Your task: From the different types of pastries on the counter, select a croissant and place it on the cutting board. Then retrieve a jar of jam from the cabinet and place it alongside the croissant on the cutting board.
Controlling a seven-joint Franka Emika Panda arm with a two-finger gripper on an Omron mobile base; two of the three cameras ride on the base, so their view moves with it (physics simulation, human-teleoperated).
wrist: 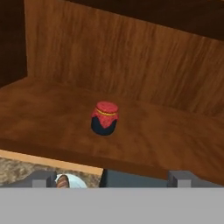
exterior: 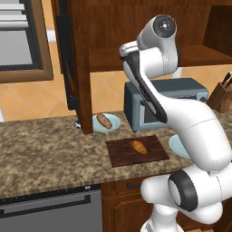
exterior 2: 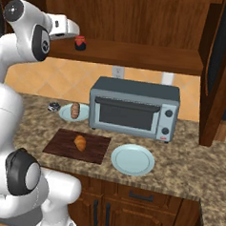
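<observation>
Jam jar [wrist: 104, 118] first: the jar of jam stands upright on the thick wooden shelf [wrist: 144, 144] of the dark cabinet [exterior 2: 140, 21], red lid on top, dark squat body below, nothing touching it. In the hand view it sits straight ahead of the gripper [wrist: 111, 178], centred between the two dark fingertips [wrist: 41, 178], which are spread wide apart and hold nothing. The jar is still some way beyond them, deeper in on the shelf, so the coming move looks like a straight reach forward until the fingers pass either side of it. Its only long axis is vertical and its body is round, so it points no particular way and any sideways pinch should suit. In the right base view the jar [exterior 2: 80, 42] is just past the white hand, at the shelf's left end, above the counter [exterior 2: 188, 153]. Below, the croissant [exterior 2: 80, 142] already lies on the cutting board [exterior 2: 64, 147], its long axis running diagonally across the board's grain. The brown loaf pastry [exterior 2: 75, 110] rests on a pale blue plate [exterior 2: 64, 114] behind the board, beside a grey toaster oven [exterior 2: 134, 109]. A second blue plate [exterior 2: 133, 159] lies to the right of the board.
</observation>
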